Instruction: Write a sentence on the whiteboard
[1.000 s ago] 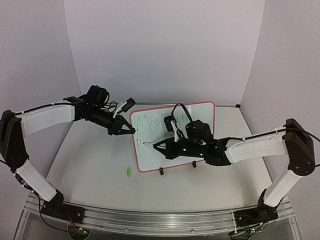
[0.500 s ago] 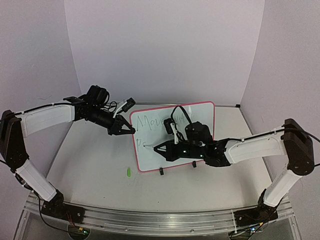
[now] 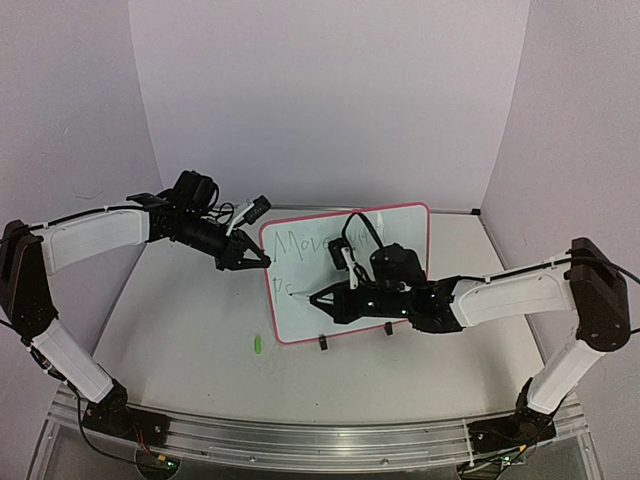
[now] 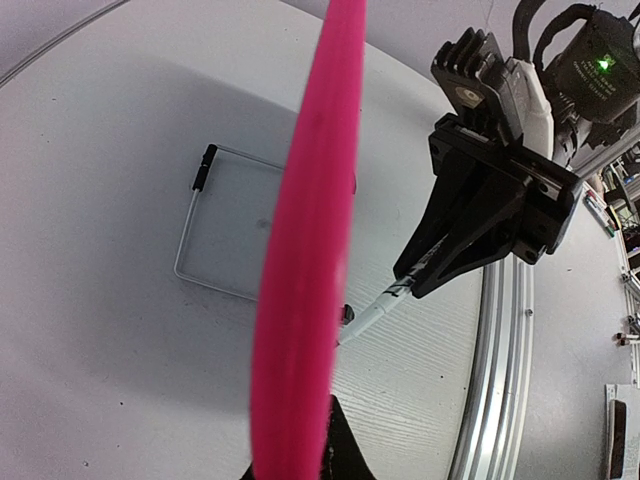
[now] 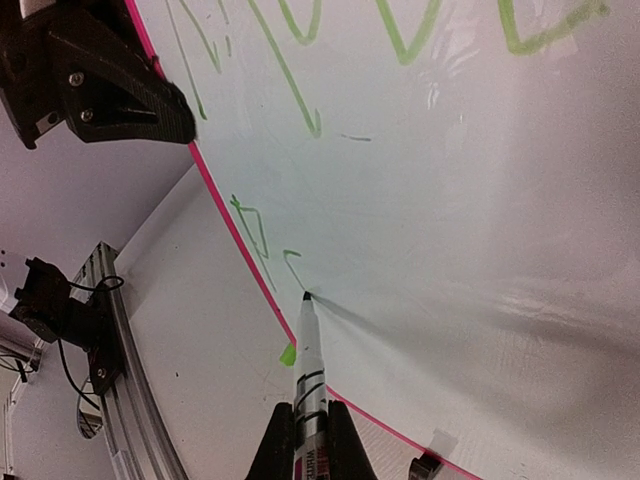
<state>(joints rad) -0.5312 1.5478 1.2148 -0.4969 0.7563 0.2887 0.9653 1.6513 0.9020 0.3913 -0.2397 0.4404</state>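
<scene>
The whiteboard (image 3: 375,250), white with a pink-red frame, stands tilted at mid-table. The sentence (image 3: 305,243) shows as green words along its top, with a few more green strokes (image 5: 255,225) starting a second line. My left gripper (image 3: 255,260) is shut on the board's left frame edge (image 4: 305,250), which is a blurred pink band in the left wrist view. My right gripper (image 5: 308,425) is shut on a white marker (image 5: 310,370). The marker's tip touches the board just after the second line's last stroke. The right arm hides the middle of the board from above.
A small green cap (image 3: 257,344) lies on the table in front of the board's left corner. Black clip feet (image 3: 324,344) hold the board's lower edge, and its wire stand (image 4: 215,225) rests on the table behind it. An aluminium rail (image 3: 300,440) runs along the near edge.
The marker tip has shifted slightly along the second line. The left gripper has stayed on the board's edge.
</scene>
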